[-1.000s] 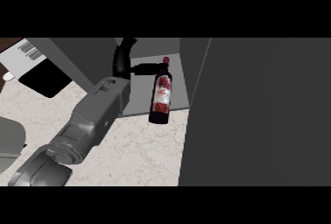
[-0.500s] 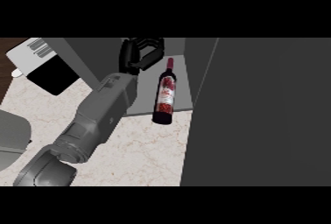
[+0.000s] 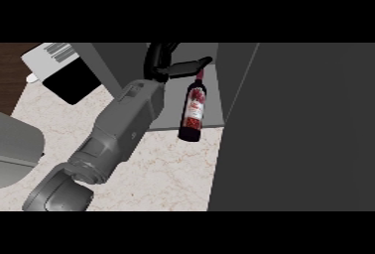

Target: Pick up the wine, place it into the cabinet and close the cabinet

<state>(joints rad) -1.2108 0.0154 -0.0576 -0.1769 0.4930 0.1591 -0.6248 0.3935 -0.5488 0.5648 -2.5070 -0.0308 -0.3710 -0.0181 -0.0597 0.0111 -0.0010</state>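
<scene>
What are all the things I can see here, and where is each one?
wine bottle: one, dark glass with a red label, at the cabinet's open front, its base end over the counter's edge.
cabinet: one, dark grey, upper middle.
cabinet door: one, dark grey, filling the right side.
counter: one, pale marbled stone, lower left.
white appliance: one, with a black panel, upper left.
grey object: one, at the left edge; I cannot tell what it is.
forearm: one, grey, rising from lower left.
hand: one, black, at the bottle's neck; which side it belongs to is unclear.
</scene>
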